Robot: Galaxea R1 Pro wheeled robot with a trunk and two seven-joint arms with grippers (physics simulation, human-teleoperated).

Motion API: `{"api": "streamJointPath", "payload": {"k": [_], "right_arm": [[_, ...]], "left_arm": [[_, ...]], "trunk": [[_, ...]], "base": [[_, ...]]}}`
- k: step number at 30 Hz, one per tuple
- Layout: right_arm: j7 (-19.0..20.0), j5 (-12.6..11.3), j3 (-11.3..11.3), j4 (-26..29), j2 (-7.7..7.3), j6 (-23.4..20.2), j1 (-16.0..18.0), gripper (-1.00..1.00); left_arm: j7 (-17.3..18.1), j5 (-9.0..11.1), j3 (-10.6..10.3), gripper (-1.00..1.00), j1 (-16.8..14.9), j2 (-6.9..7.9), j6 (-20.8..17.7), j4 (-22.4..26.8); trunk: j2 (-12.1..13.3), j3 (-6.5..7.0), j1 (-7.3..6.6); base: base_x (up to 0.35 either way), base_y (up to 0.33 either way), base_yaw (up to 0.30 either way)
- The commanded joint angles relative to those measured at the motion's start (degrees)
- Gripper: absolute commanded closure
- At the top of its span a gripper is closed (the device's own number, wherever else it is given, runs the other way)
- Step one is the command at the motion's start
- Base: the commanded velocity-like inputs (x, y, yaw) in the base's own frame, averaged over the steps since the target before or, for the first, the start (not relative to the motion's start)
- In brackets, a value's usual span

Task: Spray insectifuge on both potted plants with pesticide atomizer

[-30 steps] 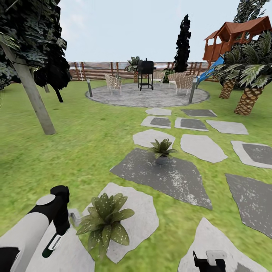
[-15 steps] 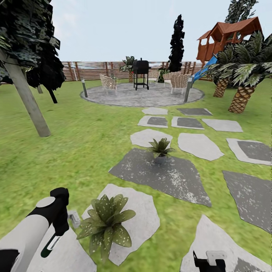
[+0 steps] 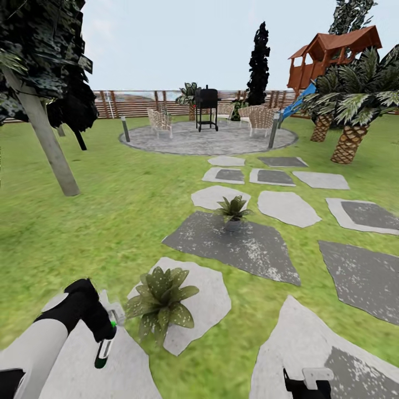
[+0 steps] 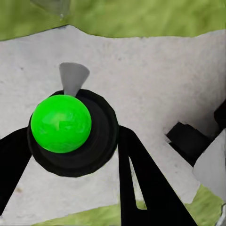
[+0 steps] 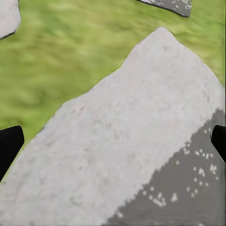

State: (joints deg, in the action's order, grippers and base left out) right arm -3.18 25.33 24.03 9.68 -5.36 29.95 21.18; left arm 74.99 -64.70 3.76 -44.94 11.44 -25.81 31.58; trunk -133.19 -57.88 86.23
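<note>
My left gripper (image 3: 103, 332) is shut on the pesticide atomizer (image 3: 102, 352), a slim dark bottle with a green-white mark, held tilted just left of the near potted plant (image 3: 162, 301). Its pale spray head (image 3: 116, 312) points toward that plant's leaves. In the left wrist view the atomizer (image 4: 61, 123) appears end-on with a bright green cap, clamped between the dark fingers (image 4: 141, 179). The second potted plant (image 3: 233, 209) sits farther ahead on a dark stepping stone (image 3: 260, 255). My right gripper (image 3: 306, 382) hangs low at the bottom edge, open (image 5: 113, 141) over a pale stone.
Grey stepping stones (image 3: 285, 206) lead across the garden lawn to a round paved patio (image 3: 205, 141) with a grill (image 3: 206, 105), chairs and two bollard posts (image 3: 126, 128). A leaning tree trunk (image 3: 47, 144) stands left, palms (image 3: 349, 138) and a playhouse right, a wooden fence behind.
My left arm has dropped and swung the atomizer toward the near plant, tilting it. The head view has shifted slightly; the plants have not moved.
</note>
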Motion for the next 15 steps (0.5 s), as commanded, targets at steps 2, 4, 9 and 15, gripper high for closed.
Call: {"api": "streamJointPath", "payload": {"k": [2,4,9,15], "right_arm": [[-0.32,0.58,0.23,-0.04,0.0,0.19,0.05,-1.0],[-0.27,0.54,0.23,-0.02,0.0,0.19,0.05,-1.0],[1.74,3.91,-3.73,0.25,-0.19,0.11,0.08,-1.0],[26.53,12.9,-12.08,13.02,-0.54,-2.18,0.55,-1.0]], "left_arm": [[-0.08,3.3,0.75,1.0,1.85,0.1,4.16,0.15],[-1.8,4.78,1.7,1.0,3.42,0.14,8.41,0.2],[-4.04,6.13,4.8,1.0,7.52,0.04,25.07,-0.02],[-4.02,6.11,4.75,1.0,8.61,-0.18,29.81,-0.06]], "trunk": [[-0.02,-0.05,-0.05],[-0.02,-0.05,-0.05],[-0.02,-0.05,-0.05],[-0.02,-0.05,-0.05]], "base": [[-0.335,0.0,0.0],[-0.335,0.0,0.0],[-0.335,0.0,0.0],[-0.332,0.0,0.0]]}}
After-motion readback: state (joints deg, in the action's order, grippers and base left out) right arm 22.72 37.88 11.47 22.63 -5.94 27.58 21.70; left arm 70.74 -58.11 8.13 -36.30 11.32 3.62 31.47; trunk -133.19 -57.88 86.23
